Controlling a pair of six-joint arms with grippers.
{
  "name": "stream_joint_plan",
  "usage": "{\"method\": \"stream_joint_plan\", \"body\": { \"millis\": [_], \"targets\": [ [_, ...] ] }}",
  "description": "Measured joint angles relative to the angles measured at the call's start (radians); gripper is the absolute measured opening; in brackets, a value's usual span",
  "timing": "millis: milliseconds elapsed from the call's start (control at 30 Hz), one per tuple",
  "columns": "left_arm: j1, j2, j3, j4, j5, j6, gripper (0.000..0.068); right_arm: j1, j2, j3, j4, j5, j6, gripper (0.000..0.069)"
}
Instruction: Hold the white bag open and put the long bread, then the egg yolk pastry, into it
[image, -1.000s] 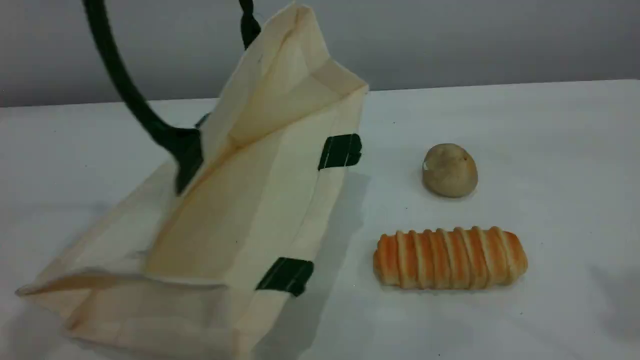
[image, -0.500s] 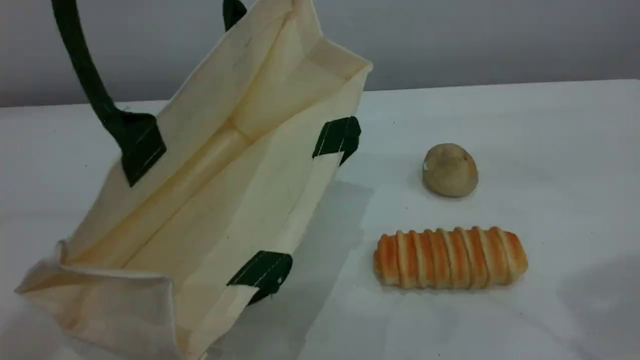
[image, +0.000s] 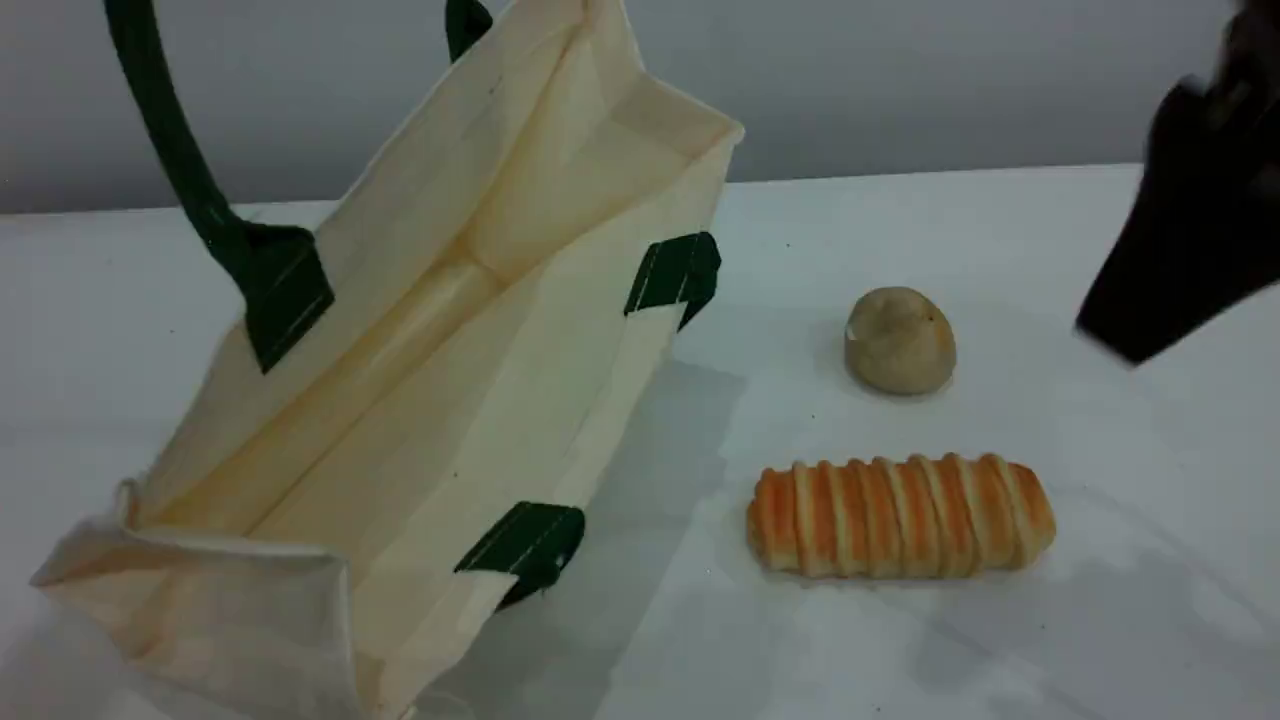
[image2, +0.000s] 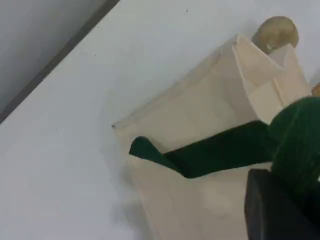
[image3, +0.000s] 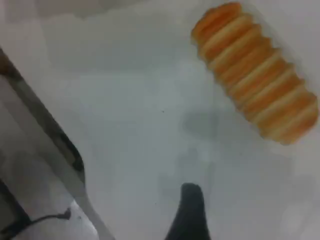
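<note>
Standing at the table's (image: 1000, 220) left, the white bag (image: 420, 400) was held with its mouth gaping, one dark green strap handle (image: 165, 130) drawn upward. In the left wrist view, that strap (image2: 215, 150) was seen clamped in the closed left gripper (image2: 280, 205). Further right, the egg yolk pastry (image: 900, 340) and, nearer the camera, the long bread (image: 900, 516) were left lying apart on the white surface. At the far right, the right gripper (image: 1190, 250), blurred, was held above the table with its jaws spread, nothing grasped.
</note>
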Motion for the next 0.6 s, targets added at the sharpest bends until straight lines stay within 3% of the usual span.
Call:
{"method": "stream_joint_plan", "body": {
  "millis": [600],
  "targets": [
    [0.000, 0.000, 0.000, -0.001, 0.000, 0.000, 0.0080, 0.037, 0.337, 0.000, 0.113, -0.290, -0.289, 0.0549]
  ]
}}
